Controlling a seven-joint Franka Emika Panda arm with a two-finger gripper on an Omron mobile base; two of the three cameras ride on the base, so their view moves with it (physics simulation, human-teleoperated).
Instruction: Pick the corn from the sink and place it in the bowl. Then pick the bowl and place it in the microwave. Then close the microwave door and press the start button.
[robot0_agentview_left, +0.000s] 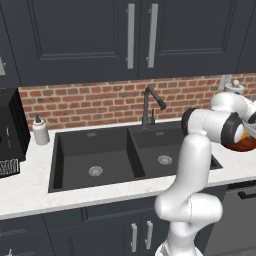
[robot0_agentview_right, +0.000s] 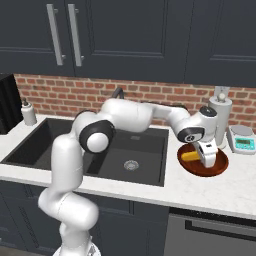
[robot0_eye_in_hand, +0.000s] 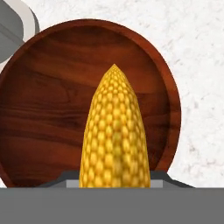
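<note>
We find the end effector (robot0_agentview_right: 208, 161) part-closed on the corn (robot0_eye_in_hand: 114, 135), poised over the bowl (robot0_eye_in_hand: 52, 109) on the worktop (robot0_agentview_right: 235, 185), evidently for release into it.

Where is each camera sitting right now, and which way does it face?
Left base view: behind the arm, to its left, facing the sink; the white arm rises at lower right.
Right base view: behind, to its right, same counter; the arm reaches from lower left to the bowl.
Hand view: on the hand, looking down along the pincer at the corn over the bowl.
Shared: both base views show the sink and the faucet.
</note>
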